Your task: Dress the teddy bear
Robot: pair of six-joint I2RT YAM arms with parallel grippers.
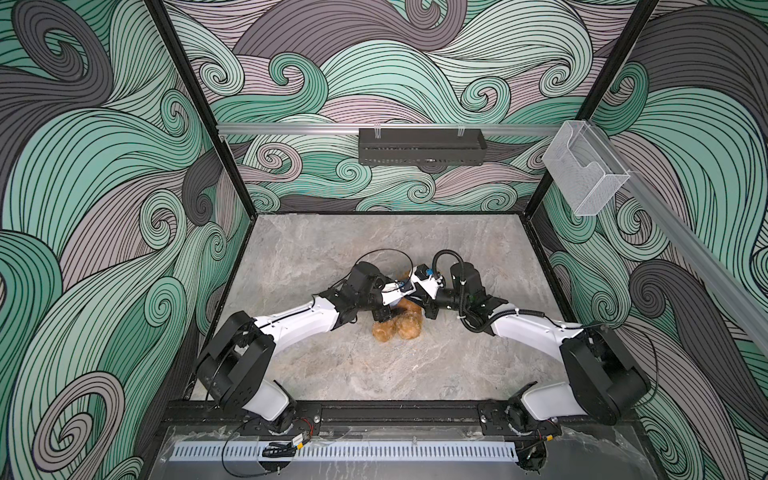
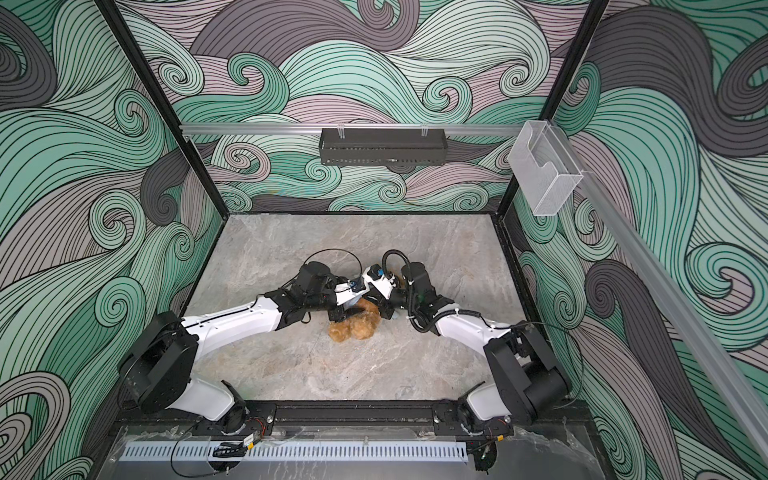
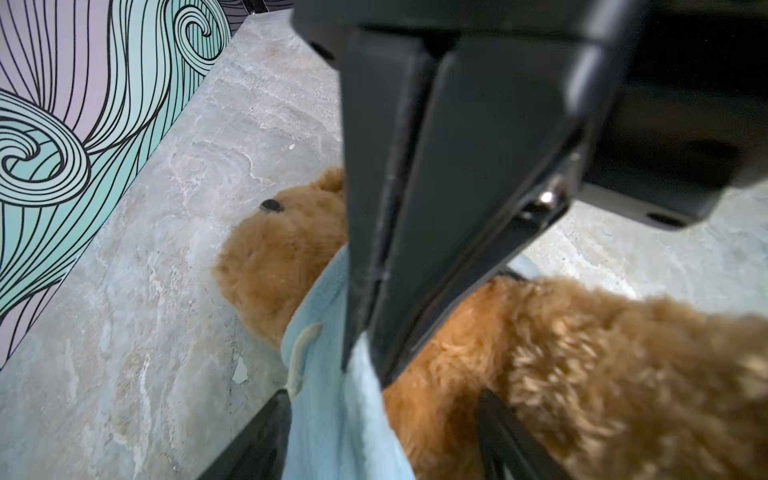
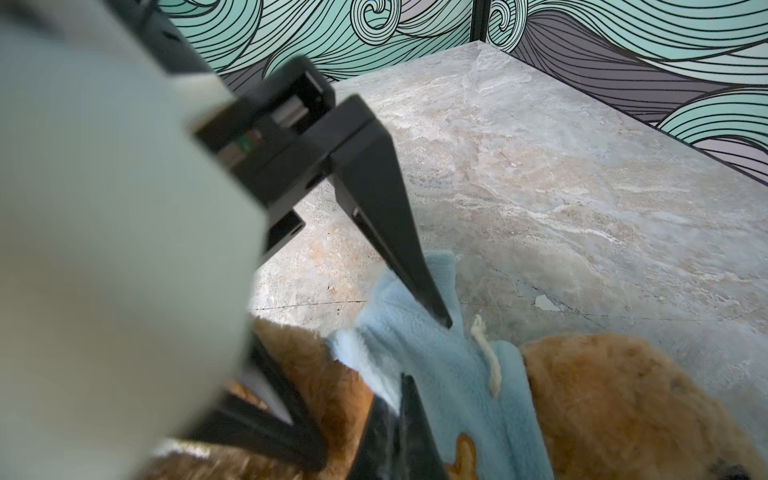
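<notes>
Golden-brown plush marks the bear (image 1: 405, 327), lying mid-worktop (image 1: 353, 374) directly under two wrists that meet above it. In both top views the bear (image 2: 358, 328) shows only as two furry lumps on the near side and a scrap of fur beyond the wrists. The trunk is covered. The left arm (image 1: 299, 320) reaches in low from the near left corner, wrist bent down. The right arm (image 1: 528, 328) mirrors it from the near right. Both claws sit hidden beneath their own wrists, so from up here I cannot tell how they stand.

Left wrist view: the left claw (image 3: 382, 395) stands open, its two fingers cut off at the frame edge. One finger is beside the pale blue garment (image 3: 328, 415) and the other is against the fur. Garment and bear (image 3: 582, 365) lie between them. The right claw (image 3: 366, 365) comes in closed, pinching a fold of the garment. The bear's head, with one dark spot, is partly behind it, and everything near is blurred.

Right wrist view: the right claw (image 4: 403, 388) is closed on the garment (image 4: 457, 374), with only its tips in frame. A left finger (image 4: 386, 216) slants down, its tip touching the cloth. The left wrist's pale housing is a blur filling one side. Both wrist views show a white cord (image 4: 486, 353), but only this one shows an orange patch (image 4: 465, 453), which is cut off at the edge.
</notes>
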